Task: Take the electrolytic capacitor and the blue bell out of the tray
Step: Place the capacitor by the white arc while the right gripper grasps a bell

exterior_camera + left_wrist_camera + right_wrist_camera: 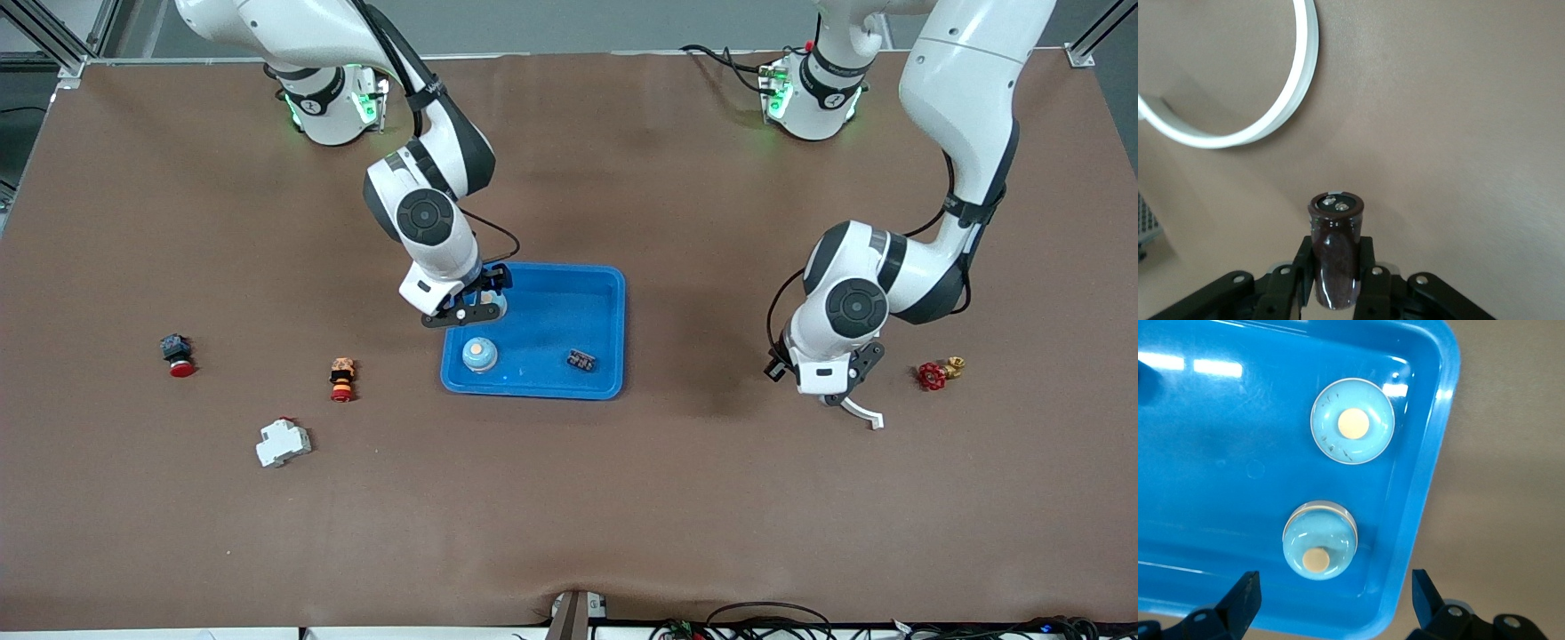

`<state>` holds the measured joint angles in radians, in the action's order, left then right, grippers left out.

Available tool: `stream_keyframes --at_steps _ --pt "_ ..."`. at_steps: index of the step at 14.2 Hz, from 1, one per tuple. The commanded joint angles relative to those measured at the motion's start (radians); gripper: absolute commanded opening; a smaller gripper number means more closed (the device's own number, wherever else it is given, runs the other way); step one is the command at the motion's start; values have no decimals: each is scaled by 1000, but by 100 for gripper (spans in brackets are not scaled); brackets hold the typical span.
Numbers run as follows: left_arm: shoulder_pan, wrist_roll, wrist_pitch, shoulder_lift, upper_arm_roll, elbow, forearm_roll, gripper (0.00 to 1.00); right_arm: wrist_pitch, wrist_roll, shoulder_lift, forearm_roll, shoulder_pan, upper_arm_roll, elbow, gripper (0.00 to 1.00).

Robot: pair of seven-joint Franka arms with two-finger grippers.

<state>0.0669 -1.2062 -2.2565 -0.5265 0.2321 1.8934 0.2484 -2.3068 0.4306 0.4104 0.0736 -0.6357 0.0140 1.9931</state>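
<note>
My left gripper (842, 397) hangs over bare table toward the left arm's end, shut on a dark brown capacitor (1336, 250) that stands upright between its fingers (1336, 283). My right gripper (473, 310) is open and empty over the corner of the blue tray (613, 302) toward the right arm's end. Its fingertips (1248, 590) straddle the tray's rim (1431, 447). Two light blue bells lie in the tray. One (480, 355) (1352, 421) is in plain sight; the other (1319, 539) sits under the gripper.
A small dark component (582, 360) lies in the tray. A red valve (933, 374) sits beside the left gripper, and a white curved strip (1281, 113) lies under it. Toward the right arm's end lie a red button (177, 355), an orange switch (342, 379) and a white breaker (283, 442).
</note>
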Motion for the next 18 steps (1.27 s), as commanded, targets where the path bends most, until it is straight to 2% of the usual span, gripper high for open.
stream_keyframes --at_steps 1,2,3,4,7,9,13,14,18 --pt "-30 68 -22 -27 9 -8 29 0 -35 13 17 2 -12 3 12 100" --pt "-38 111 -23 -33 7 -14 29 0 -52 13 28 3 -12 1 12 100" --pt "-56 144 -22 -43 7 -23 29 33 -65 13 43 3 -12 3 12 100" --pt "-80 154 -22 -46 9 -36 28 99 -78 13 54 3 -12 3 12 100" --pt "-84 146 -22 -24 22 -42 12 100 -85 14 65 27 -33 1 9 100" --pt "-79 117 -9 -15 74 -69 0 100 -100 20 68 60 -42 1 9 100" --pt "-58 -25 -9 -17 170 -105 -1 100 -123 51 93 61 -62 3 9 100" --pt "-38 -54 -11 -26 176 -128 -4 100 -140 51 100 61 -62 3 10 100" --pt "108 -254 -20 -163 174 -304 -40 100 -152 51 120 61 -64 3 10 100"
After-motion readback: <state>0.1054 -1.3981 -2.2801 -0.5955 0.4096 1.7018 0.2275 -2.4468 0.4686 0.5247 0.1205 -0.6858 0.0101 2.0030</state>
